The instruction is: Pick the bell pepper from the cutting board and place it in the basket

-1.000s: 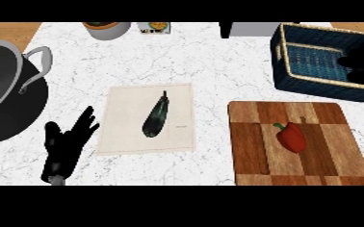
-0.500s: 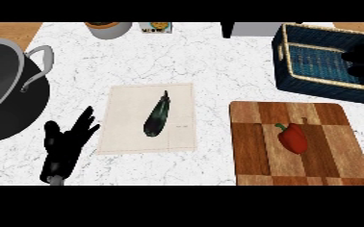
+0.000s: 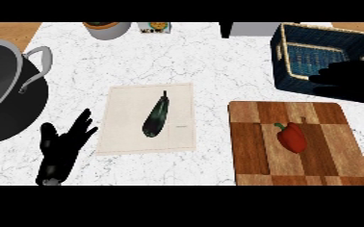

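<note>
The counter (image 3: pixel 213 57) fills the frame. At the left edge sits a dark pot (image 3: pixel 18 96) with a metal handle. Lower right lies my board (image 3: pixel 320 168), and the pepper (image 3: pixel 292 137) rests on it, red, near its middle. The basket (image 3: pixel 298 72) stands upper right. A pale mat (image 3: pixel 121 125) at centre carries an eggplant (image 3: pixel 158 115). My left hand (image 3: pixel 62 146) rests lower left, fingers spread and relaxed, holding nothing. My right hand (image 3: pixel 341 79) is a dark shape over the basket's lower right; I cannot tell its state.

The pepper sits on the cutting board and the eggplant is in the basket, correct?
Not quite. The head view shows the pepper on the cutting board, but the eggplant lies on the pale mat, not in the basket.
</note>
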Controlling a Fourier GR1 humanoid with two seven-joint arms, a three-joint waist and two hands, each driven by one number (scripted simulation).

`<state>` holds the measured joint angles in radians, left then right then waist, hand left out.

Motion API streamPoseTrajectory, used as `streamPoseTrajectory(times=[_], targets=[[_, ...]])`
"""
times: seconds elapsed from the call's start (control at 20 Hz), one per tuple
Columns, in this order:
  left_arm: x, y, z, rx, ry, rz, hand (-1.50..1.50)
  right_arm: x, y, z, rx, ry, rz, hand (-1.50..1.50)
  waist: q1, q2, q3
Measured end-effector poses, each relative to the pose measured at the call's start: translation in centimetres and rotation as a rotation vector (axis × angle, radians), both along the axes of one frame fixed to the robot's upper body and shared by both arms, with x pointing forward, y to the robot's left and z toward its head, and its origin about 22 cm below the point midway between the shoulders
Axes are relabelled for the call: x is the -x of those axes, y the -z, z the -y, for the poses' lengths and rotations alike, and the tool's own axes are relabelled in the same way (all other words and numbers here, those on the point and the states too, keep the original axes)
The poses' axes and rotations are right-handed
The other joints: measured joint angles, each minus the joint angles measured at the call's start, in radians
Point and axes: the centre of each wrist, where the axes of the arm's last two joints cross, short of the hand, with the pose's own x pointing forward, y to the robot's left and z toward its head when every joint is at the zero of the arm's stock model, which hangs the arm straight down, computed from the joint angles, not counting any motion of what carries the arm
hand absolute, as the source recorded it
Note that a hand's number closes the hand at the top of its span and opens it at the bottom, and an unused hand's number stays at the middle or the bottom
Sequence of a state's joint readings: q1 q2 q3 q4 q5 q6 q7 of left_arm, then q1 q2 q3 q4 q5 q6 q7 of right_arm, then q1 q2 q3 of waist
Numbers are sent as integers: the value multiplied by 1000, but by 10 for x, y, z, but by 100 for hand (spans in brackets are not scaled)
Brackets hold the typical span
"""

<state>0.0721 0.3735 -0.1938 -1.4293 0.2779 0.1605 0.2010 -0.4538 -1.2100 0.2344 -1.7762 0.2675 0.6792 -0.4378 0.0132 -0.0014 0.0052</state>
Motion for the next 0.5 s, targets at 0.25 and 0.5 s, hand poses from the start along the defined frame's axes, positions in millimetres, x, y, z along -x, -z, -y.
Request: streamPoseTrajectory(times=[0.25,0.5], targets=[[3,1,3,-7,-4,4,0,-5,38,-5,-16,-23,-28,-150,-1,-1,1],[2,3,-1,-7,-2,-3,0,-10,67,-6,34,-30,-23,-150,-2,-2,2]])
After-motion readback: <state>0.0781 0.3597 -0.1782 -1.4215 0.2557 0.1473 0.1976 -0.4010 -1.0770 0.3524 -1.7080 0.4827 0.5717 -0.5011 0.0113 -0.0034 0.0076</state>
